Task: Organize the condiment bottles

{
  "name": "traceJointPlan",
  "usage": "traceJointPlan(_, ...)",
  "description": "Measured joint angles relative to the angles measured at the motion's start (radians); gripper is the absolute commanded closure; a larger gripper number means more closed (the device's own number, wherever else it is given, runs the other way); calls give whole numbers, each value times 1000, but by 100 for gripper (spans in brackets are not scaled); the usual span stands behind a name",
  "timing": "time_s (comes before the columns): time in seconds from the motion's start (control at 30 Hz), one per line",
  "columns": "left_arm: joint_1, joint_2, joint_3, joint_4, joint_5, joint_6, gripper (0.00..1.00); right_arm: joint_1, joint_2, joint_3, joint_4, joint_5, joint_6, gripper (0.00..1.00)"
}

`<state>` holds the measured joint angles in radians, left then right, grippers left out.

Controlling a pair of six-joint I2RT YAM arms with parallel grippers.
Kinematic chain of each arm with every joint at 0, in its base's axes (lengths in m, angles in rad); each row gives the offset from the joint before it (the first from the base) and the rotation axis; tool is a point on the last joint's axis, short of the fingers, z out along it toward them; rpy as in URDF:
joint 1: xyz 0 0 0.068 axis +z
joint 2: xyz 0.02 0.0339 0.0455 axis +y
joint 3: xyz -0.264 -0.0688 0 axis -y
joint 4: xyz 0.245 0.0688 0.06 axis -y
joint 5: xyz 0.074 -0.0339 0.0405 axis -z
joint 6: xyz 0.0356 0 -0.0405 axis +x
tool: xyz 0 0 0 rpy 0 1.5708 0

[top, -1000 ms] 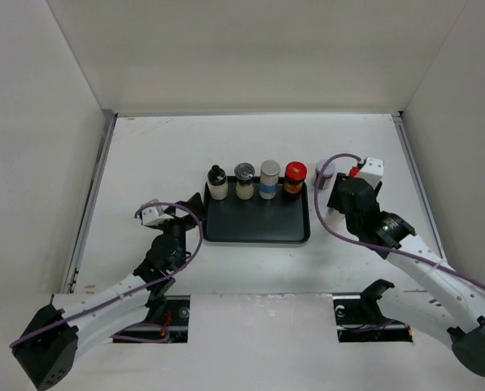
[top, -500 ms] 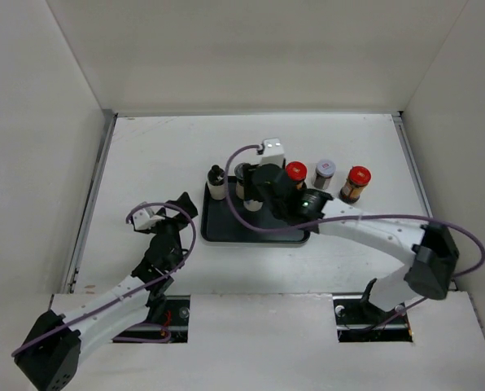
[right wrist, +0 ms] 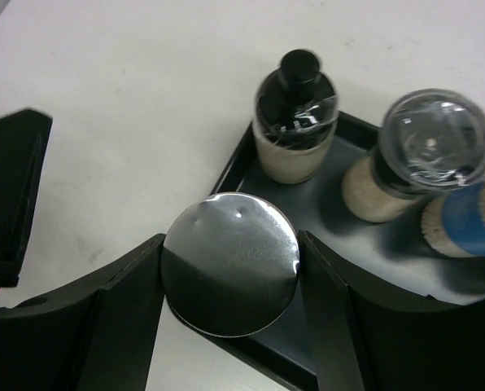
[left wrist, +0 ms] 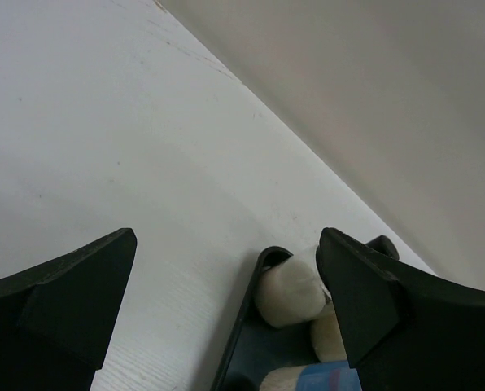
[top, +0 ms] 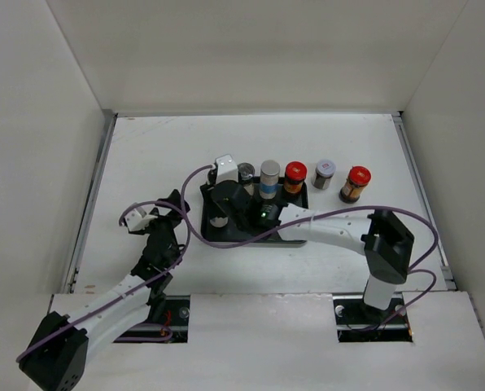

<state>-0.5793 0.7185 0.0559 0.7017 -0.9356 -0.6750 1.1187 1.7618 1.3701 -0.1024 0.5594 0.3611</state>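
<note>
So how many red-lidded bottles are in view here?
2. One red-lidded bottle at the right end of the row on the black tray; the other on the table further right, past a grey-capped bottle. The right arm may hide more.

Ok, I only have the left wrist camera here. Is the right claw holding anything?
Observer: Yes, the right claw is closed on a silver-lidded jar at the tray's near left corner.
Operator: How many bottles are off the tray?
Observer: Two stand on the table to its right: a grey-lidded jar and a brown jar with a red lid.
Operator: Any other red lid?
Observer: One, a red-lidded bottle at the right end of the tray's back row.
</note>
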Motion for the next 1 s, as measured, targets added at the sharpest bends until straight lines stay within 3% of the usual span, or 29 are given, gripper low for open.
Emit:
traceJointPlan(0.27,3,21,-3,35,-3,-12,0,35,64,6,6,-7,0,44)
traceJointPlan(0.67,3,-24,-3,66,-3,-20,0,48,42,5,31,6,1,0)
traceJointPlan(0.97,3,-23,-3,72,-4,-21,0,-19,-339,-232,66,130,-3,0)
traceJointPlan(1.0,3,-29,-4,72,-5,-21,0,-59,-401,-275,65,156,-2,6)
